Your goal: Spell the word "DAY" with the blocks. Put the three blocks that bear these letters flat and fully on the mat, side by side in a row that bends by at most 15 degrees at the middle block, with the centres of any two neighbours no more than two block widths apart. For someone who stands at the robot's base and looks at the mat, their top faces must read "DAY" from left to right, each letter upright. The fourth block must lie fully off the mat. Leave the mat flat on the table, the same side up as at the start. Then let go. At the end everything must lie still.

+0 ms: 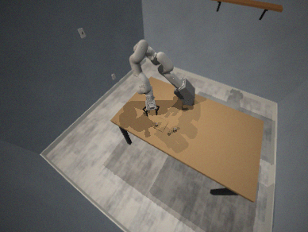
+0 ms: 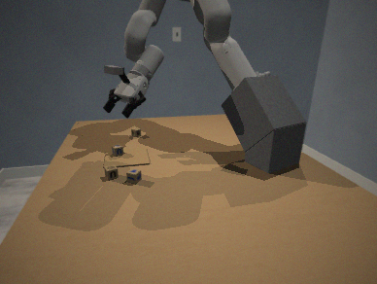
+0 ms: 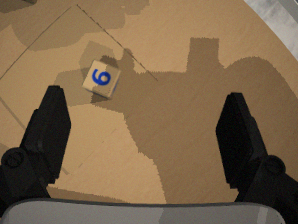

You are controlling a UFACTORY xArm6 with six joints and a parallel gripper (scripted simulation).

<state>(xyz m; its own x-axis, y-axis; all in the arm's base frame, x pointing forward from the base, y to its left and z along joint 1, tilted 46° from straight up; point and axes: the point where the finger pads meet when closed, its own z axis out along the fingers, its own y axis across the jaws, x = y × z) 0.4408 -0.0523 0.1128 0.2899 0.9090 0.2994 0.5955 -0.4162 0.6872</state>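
The mat (image 1: 163, 125) (image 2: 136, 158) (image 3: 50, 55) is thin, flat and table-coloured. One block (image 1: 156, 125) (image 2: 118, 150) (image 3: 101, 78) rests on it, inside its edge; its top shows a blue 6- or 9-like mark in the wrist view. Two blocks, one with a dark mark (image 1: 169, 133) (image 2: 111, 173) and one with a blue mark on top (image 1: 175, 129) (image 2: 133, 175), stand off the mat. A fourth block (image 2: 136, 132) stands off its far side. Their letters are not readable. My gripper (image 1: 152, 114) (image 2: 118, 111) (image 3: 144, 108) is open and empty, above the table; in the wrist view the mat block is nearer the left finger.
The wooden table (image 1: 222, 139) (image 2: 233, 233) carries the robot's grey base (image 1: 185, 93) (image 2: 277, 126), to the right of the mat in the exterior view. Arm shadows cross the mat and blocks. A table edge shows at the wrist view's upper right.
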